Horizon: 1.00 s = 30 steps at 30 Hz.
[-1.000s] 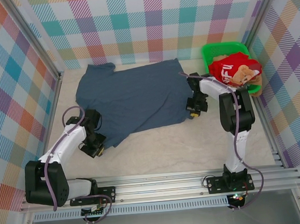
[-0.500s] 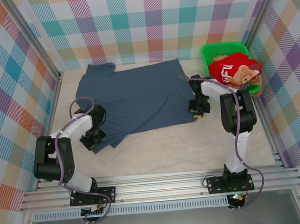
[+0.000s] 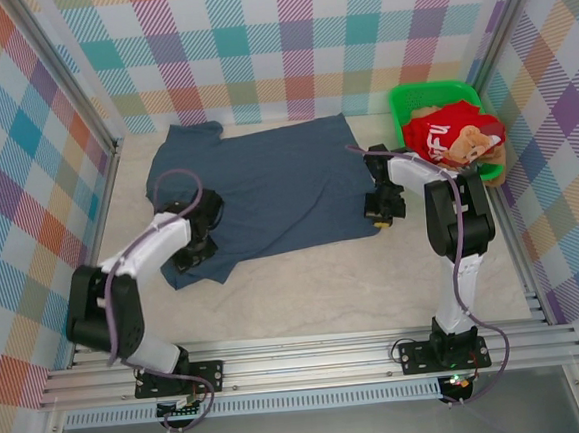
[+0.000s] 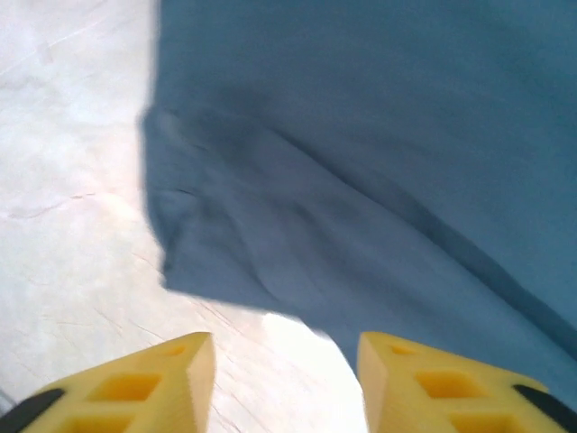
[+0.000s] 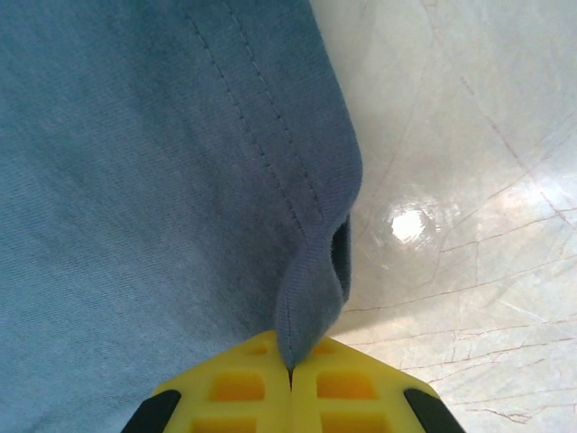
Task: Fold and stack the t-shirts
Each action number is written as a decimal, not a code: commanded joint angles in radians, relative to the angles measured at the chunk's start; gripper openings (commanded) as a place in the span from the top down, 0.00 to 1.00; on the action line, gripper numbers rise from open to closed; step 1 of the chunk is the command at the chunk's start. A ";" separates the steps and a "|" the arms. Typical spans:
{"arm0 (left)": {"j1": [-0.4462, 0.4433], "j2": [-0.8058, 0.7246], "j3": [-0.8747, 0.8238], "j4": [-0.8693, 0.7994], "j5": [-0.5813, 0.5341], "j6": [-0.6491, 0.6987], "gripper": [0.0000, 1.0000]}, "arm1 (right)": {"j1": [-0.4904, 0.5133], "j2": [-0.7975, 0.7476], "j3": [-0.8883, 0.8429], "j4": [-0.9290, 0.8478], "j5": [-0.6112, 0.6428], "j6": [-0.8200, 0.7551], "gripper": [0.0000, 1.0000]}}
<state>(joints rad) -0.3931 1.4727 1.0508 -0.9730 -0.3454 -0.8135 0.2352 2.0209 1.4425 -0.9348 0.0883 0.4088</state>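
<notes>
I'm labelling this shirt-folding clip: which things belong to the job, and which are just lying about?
Job:
plain slate-blue cloth t-shirt
red cloth t-shirt with white lettering

Lying about:
green plastic basket
pastel checked wall panels

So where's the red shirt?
In the top view, the red shirt sits in the green basket in the far right corner, to the right of the blue shirt.

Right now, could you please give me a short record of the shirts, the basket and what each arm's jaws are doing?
Blue shirt: spread out on the table, unfolded
Red shirt: bunched in the green basket, far right corner
Left jaws: apart, holding nothing, by the blue shirt's near left corner
Right jaws: shut on the blue shirt's hem, near right corner
Stack: none yet
</notes>
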 commanded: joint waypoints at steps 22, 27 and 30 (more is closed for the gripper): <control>-0.135 0.253 -0.113 0.210 0.103 0.185 0.66 | -0.006 0.011 0.004 -0.013 -0.038 0.007 1.00; -0.125 0.287 -0.109 0.246 0.091 0.217 0.85 | -0.006 0.001 -0.011 -0.009 -0.041 0.007 1.00; -0.123 0.279 -0.105 0.244 0.089 0.226 0.97 | -0.007 -0.002 -0.016 -0.007 -0.038 0.005 1.00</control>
<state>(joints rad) -0.5301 1.7008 0.9733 -0.7979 -0.1982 -0.6071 0.2352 2.0274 1.4414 -0.9333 0.0666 0.4095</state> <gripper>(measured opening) 0.056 0.052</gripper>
